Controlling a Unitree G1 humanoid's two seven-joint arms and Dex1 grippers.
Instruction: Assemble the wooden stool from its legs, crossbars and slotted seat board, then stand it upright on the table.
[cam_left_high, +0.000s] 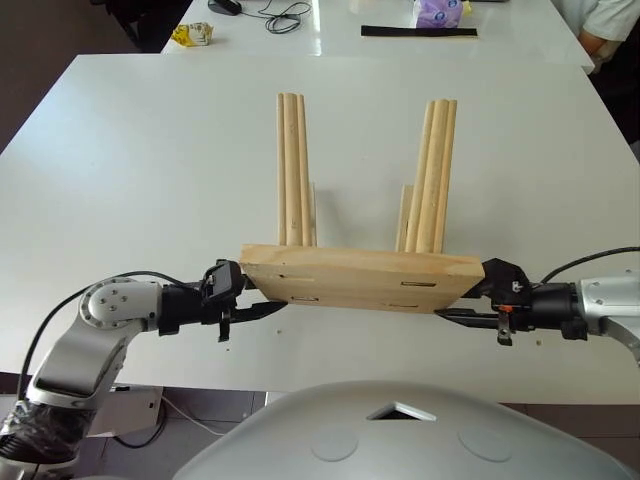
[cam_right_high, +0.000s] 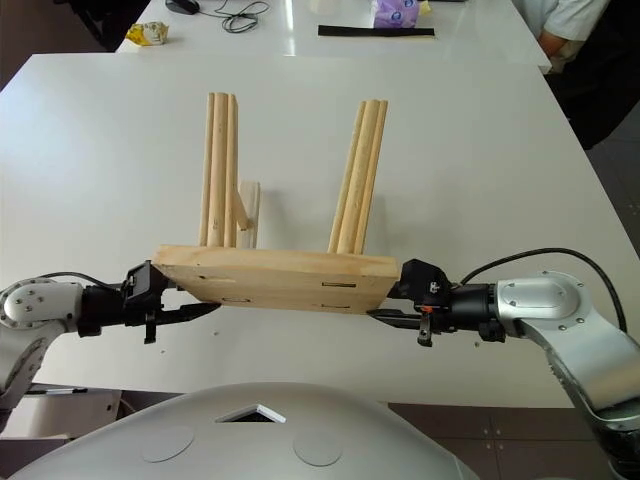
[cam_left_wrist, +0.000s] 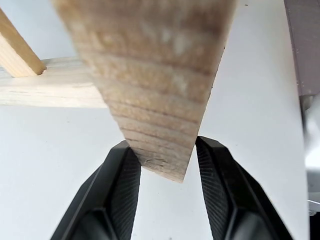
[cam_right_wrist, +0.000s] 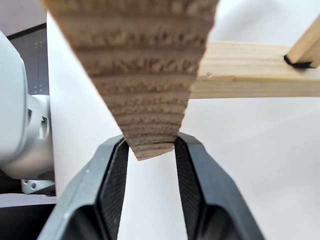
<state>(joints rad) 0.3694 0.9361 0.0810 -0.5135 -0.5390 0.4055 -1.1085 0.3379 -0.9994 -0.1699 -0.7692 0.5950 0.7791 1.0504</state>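
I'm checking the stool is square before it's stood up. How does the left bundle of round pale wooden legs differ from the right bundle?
The left bundle of round pale wooden legs runs straight away from the slotted wooden seat board; the right bundle slants rightward toward its far end. The left bundle's short flat slat lies on its right side, the right bundle's slat on its left. Both join that board.

The seat board (cam_left_high: 360, 278) hides where the legs (cam_left_high: 293, 170) join it.
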